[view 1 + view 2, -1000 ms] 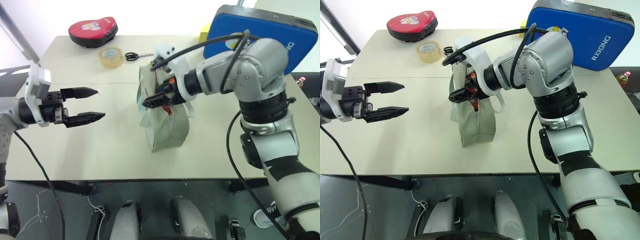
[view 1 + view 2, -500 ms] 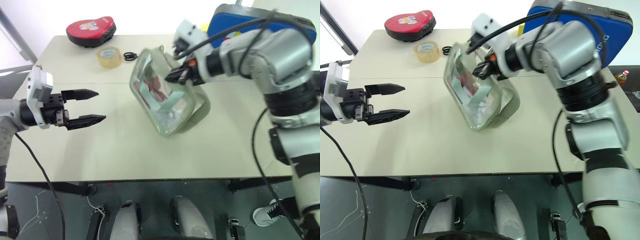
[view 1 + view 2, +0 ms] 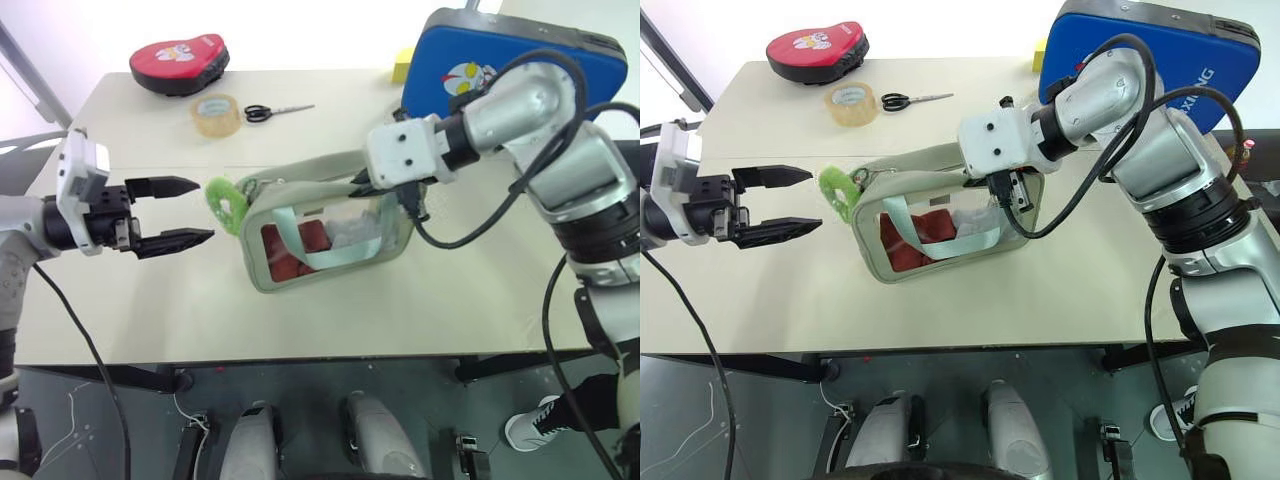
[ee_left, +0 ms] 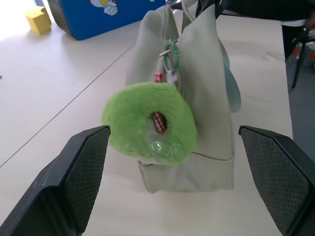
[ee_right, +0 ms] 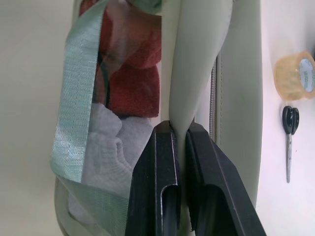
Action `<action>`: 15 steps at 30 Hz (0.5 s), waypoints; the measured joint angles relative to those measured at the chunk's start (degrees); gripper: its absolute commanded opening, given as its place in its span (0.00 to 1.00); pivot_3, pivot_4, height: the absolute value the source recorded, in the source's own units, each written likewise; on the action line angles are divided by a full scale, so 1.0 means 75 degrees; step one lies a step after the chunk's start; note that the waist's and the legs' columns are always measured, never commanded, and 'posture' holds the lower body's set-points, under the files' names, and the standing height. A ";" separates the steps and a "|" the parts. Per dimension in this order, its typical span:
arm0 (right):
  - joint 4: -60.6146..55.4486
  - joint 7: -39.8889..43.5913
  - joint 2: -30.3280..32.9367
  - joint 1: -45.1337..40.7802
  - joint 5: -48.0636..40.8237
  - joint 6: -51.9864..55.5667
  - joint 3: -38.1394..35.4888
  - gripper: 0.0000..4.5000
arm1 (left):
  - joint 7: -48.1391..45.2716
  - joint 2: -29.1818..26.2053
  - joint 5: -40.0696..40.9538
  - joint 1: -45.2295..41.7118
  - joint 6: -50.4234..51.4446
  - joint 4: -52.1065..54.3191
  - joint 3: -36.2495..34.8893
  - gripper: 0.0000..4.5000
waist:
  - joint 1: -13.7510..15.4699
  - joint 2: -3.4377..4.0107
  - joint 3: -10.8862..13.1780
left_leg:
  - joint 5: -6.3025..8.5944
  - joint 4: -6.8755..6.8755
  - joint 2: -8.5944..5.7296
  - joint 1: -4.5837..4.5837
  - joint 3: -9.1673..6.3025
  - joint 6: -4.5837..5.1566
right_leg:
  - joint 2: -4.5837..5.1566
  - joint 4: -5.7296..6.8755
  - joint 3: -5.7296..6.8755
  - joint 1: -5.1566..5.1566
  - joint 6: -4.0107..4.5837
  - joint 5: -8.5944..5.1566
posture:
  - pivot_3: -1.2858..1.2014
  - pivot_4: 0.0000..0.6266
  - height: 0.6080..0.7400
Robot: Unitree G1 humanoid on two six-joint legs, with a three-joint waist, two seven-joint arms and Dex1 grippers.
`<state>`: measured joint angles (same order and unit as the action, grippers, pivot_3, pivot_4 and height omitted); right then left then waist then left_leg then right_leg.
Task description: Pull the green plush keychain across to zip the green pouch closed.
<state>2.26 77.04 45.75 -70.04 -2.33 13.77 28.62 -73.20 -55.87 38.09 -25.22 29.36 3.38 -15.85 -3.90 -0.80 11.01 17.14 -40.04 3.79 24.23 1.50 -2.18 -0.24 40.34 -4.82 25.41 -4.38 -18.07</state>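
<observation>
The right gripper [image 5: 178,142] is clamped on the green pouch [image 3: 330,235] — standing on the table [image 3: 150,290]. The green plush keychain [image 3: 225,203] hangs at its end, facing the left gripper [image 3: 195,210] — fingers apart.

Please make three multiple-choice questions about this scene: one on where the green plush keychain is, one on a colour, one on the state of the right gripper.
1. Where is the green plush keychain?
A. at the green pouch end facing the left gripper
B. beside the scissors
C. on the red pad

2. What colour is the big pad behind the right arm?
A. yellow
B. blue
C. white

3. What is the right gripper doing?
A. open above the tape roll
B. shut on the pouch's fabric
C. holding the scissors

Answers: 1 A, the keychain hangs in front of the open left fingers; 2 B, plainly blue; 3 B, its wrist view shows fabric pinched.
</observation>
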 measured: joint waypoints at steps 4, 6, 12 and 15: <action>-0.0410 -0.0064 -0.0108 0.0056 0.0233 0.1054 -0.0026 0.00 | -0.0003 -0.0006 0.0000 0.0002 0.0008 0.0003 -0.0001 1.00 | 0.0015 0.0000 0.0000 | -0.0004 -0.0001 0.0000 0.0000 -0.0010 -0.0008 | 0.0000 0.0003 0.0002 0.0000 0.0000 0.0000 | 0.52 0.24 0.98; -0.0576 -0.0116 -0.0096 0.0062 0.0325 0.1468 -0.0061 0.00 | -0.0007 -0.0011 -0.0001 0.0002 0.0011 0.0004 -0.0001 1.00 | 0.0025 0.0000 0.0000 | -0.0005 -0.0002 -0.0001 0.0000 -0.0010 -0.0008 | 0.0001 0.0003 0.0002 -0.0001 0.0000 0.0000 | 0.52 0.24 0.98; -0.1395 0.0000 0.0036 0.0310 0.0252 0.2485 -0.0292 0.00 | -0.0027 -0.0016 -0.0023 -0.0044 0.0011 -0.0004 0.0107 1.00 | 0.0047 0.0000 0.0000 | -0.0004 -0.0001 -0.0003 0.0000 -0.0009 -0.0007 | -0.0001 0.0003 0.0004 -0.0001 0.0000 0.0000 | 0.52 0.24 0.98; -0.1656 -0.0094 -0.0086 0.0390 0.0278 0.3128 -0.0291 0.00 | -0.0049 -0.0008 -0.0084 -0.0133 -0.0003 -0.0032 0.0225 1.00 | 0.0035 0.0000 0.0000 | -0.0004 -0.0002 -0.0003 0.0000 -0.0008 -0.0007 | -0.0004 0.0006 0.0004 -0.0001 0.0000 0.0000 | 0.52 0.24 0.98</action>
<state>-10.17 76.33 45.10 -67.12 -0.25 37.23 26.44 -73.57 -55.94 37.45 -26.22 29.34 3.14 -14.16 -3.63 -0.80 11.01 17.11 -40.06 3.77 24.23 1.44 -2.24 -0.27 40.38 -4.79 25.40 -4.38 -18.07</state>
